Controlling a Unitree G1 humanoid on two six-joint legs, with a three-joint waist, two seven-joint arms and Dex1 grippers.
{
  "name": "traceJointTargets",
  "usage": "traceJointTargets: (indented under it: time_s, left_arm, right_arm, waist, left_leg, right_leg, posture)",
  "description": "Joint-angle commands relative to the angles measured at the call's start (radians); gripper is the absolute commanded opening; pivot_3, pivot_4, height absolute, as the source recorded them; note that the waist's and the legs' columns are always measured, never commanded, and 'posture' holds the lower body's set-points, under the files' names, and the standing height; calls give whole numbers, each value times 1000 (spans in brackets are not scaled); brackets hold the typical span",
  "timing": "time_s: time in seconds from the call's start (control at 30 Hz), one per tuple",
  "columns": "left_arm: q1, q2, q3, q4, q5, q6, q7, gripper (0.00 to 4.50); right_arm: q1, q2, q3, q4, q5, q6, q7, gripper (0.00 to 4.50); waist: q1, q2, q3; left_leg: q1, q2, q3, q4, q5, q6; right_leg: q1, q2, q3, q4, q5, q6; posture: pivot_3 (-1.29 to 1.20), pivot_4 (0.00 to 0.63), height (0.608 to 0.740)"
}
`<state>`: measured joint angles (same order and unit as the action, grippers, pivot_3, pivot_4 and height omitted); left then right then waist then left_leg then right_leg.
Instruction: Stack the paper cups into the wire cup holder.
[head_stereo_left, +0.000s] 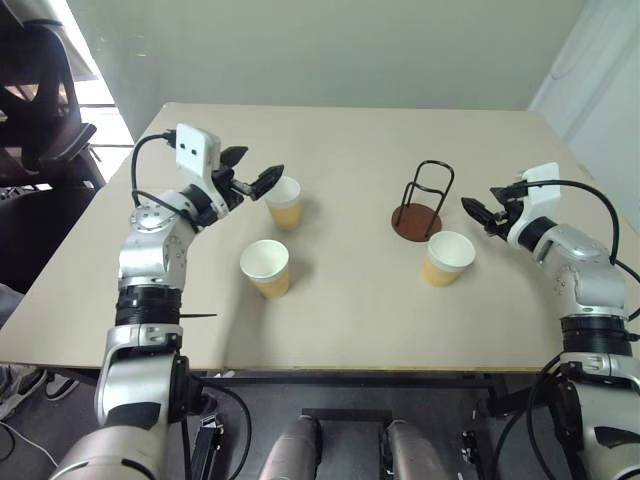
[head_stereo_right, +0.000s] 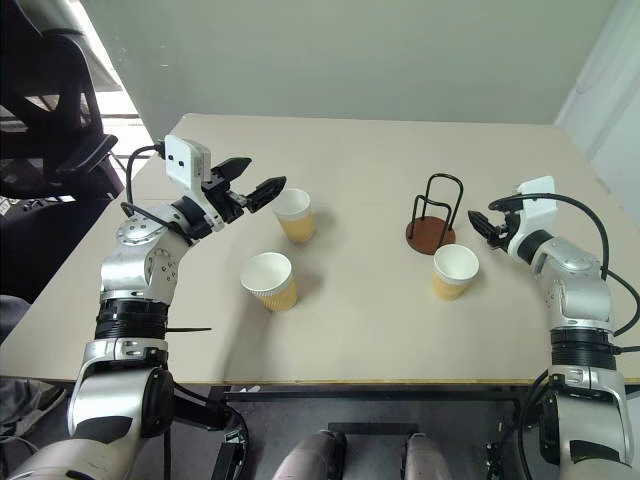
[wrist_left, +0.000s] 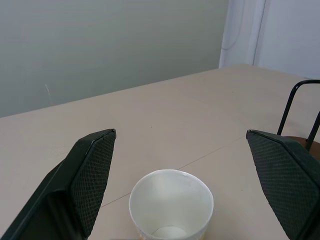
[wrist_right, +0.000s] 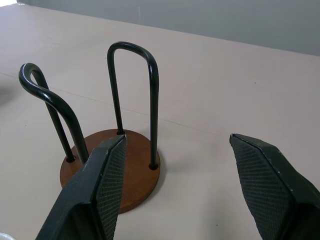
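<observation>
Seemingly untouched, paper cup (head_stereo_left: 285, 202) just beyond open left end effector (head_stereo_left: 252, 170)

The table (head_stereo_left: 350, 300) under my arms is a matt, smooth beige board. The paper cups (head_stereo_left: 266, 268) look like matt paper, white inside, tan outside. The wire cup holder (wrist_right: 115, 165) has glossy black metal loops on a smooth reddish-brown wooden disc. My fingers' pads (wrist_left: 92, 172) are black with a fine cross-hatched, rubbery texture.
</observation>
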<state>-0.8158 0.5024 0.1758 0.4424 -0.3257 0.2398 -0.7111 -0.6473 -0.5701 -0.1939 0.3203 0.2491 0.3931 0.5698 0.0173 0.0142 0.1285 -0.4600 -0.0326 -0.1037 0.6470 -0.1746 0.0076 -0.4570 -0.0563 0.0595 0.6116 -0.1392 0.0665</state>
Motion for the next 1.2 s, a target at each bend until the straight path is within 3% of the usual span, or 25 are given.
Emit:
traceJointTargets:
  time_s: [0.03, 0.4, 0.7, 1.2]
  left_arm:
    - [-24, 18, 18, -41, -10, -9, -1, 4475]
    - [5, 76, -31, -158, -104, 150, -229, 4475]
    - [16, 80, -56, -205, -115, 200, -278, 4475]
    - [-41, 36, -73, -124, -103, 159, -303, 4475]
  right_arm:
    - [-13, -16, -12, -42, 5, -14, 3, 3317]
    - [-9, -18, -13, -49, 6, -10, 3, 3317]
    - [-11, -34, -10, -45, 5, -12, 21, 3317]
    - [30, -191, 70, -164, 50, 88, 325, 3317]
  waist:
    - [0, 0, 0]
    - [0, 0, 0]
    - [0, 0, 0]
    - [1, 0, 0]
  left_leg:
    - [0, 0, 0, 0, 0, 0]
    - [0, 0, 0, 0, 0, 0]
    - [0, 0, 0, 0, -1, -1]
    - [0, 0, 0, 0, 0, -1]
  right_leg:
    - [0, 0, 0, 0, 0, 0]
    - [0, 0, 0, -1, 0, 0]
    - [0, 0, 0, 0, 0, 0]
    - [0, 0, 0, -1, 0, 0]
  posture:
    - [0, 150, 740]
    - [0, 150, 740]
    - [0, 150, 740]
    - [0, 150, 740]
